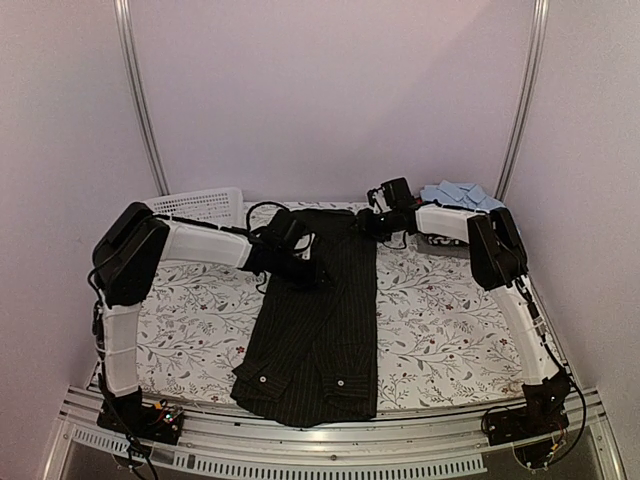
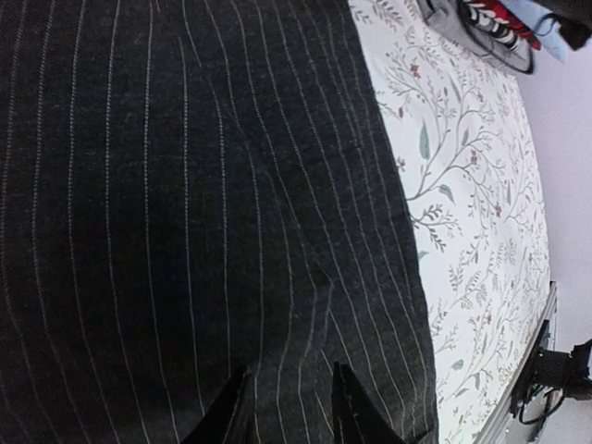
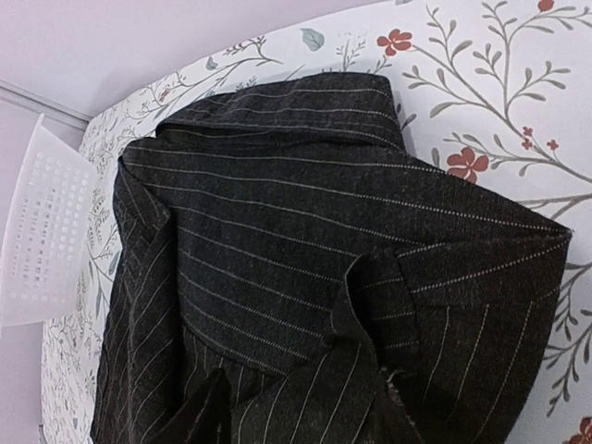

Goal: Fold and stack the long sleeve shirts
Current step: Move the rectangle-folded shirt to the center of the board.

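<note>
top external view: black striped shirt (image 1: 320,330) lies along the table (image 1: 450,330) middle. right gripper (image 3: 301,412) fingers stand apart over its far end; left gripper (image 2: 289,398) touches the cloth, grip i cannot tell.

The black pinstriped shirt (image 3: 305,259) lies partly folded on the floral tablecloth (image 3: 481,83), near a white mesh basket (image 3: 46,231).

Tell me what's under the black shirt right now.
Only the flowered tablecloth shows around the black shirt. Whatever lies beneath is hidden by its cloth.
</note>
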Motion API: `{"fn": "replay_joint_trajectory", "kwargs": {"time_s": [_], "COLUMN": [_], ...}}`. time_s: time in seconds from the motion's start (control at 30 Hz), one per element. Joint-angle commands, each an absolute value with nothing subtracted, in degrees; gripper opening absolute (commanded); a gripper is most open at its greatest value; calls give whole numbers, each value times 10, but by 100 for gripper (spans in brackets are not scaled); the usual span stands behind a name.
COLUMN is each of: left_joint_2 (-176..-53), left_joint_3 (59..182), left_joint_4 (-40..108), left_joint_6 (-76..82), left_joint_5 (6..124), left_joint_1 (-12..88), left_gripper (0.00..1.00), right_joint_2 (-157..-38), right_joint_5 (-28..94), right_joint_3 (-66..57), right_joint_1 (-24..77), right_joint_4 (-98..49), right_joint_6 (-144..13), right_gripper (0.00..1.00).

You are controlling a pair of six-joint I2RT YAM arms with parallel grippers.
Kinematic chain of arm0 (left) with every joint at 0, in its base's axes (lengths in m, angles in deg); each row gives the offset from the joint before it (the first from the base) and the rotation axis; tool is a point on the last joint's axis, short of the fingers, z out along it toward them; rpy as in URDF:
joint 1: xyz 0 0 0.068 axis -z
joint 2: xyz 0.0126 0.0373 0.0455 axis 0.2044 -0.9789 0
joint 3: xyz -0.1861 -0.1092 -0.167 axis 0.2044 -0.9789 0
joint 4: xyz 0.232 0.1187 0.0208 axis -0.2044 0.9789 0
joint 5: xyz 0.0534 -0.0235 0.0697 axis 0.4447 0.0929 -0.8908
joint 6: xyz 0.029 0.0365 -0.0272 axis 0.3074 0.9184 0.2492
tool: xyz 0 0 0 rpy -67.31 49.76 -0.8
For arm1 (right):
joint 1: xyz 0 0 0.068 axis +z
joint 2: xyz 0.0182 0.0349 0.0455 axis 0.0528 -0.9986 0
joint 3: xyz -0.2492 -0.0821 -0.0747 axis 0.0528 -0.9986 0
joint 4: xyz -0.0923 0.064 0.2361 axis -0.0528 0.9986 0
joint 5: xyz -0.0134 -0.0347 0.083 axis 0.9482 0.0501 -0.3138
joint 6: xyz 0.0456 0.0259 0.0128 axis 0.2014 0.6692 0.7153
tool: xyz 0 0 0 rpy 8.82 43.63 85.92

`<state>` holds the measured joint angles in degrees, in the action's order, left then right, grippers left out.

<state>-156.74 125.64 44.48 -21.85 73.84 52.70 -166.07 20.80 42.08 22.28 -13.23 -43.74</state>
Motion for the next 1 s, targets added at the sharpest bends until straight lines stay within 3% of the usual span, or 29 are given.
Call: {"fn": "replay_joint_trajectory", "kwargs": {"time_s": [0.0,0.17,0.53,0.77,0.97], "left_joint_2": [-1631,-1693,-1842,-1901,-1784], "left_joint_3": [1302,1348,1547,1699,1662], "left_joint_4": [412,413,449,514,527], "left_joint_6": [-234,-247,-258,-224,-193], "left_joint_5": [733,731,766,811,840], "left_joint_1": [520,507,463,448,457], "left_gripper": [28,28,29,30,38], "right_joint_2": [-1532,-1401,-1093,-987,-957], "right_joint_5": [233,279,327,345,347], "right_joint_3": [366,206,-121,-235,-300], "right_joint_1": [235,260,307,335,373], "right_joint_4": [-99,-104,-139,-121,-111], "right_joint_6": [-467,-488,-456,-417,-382], "right_gripper": [57,76,99,99,99]}}
